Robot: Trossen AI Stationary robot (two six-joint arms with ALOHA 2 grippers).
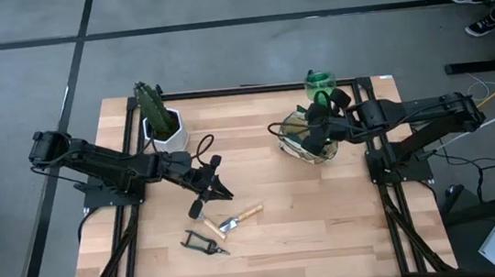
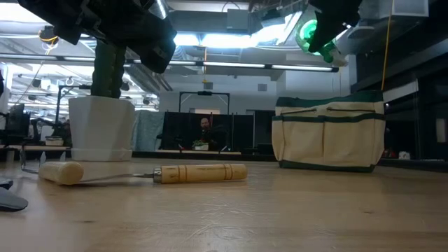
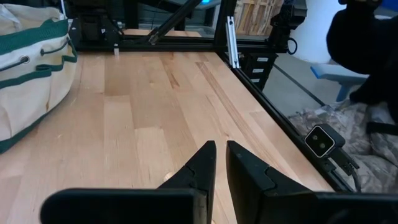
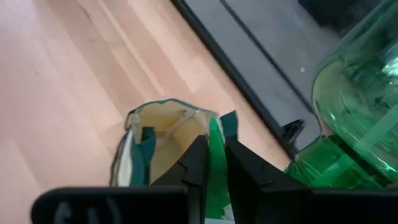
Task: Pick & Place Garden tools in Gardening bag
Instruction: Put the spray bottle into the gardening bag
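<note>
Lettering or brand marks cannot be read on any item. The right gripper (image 1: 319, 112) hangs above the gardening bag (image 1: 308, 141) near the table's (image 1: 331, 231) far right, fingers closed on the green spray bottle (image 1: 319, 83), which is held in the air over the bag's open mouth. The left gripper (image 1: 201, 203) hovers mid-table, fingers nearly together and empty, just above the wooden-handled trowel (image 1: 240, 218) and claw rake (image 1: 209, 225); pruning shears (image 1: 203, 244) lie nearby, and a potted plant (image 1: 161, 120) stands behind.
</note>
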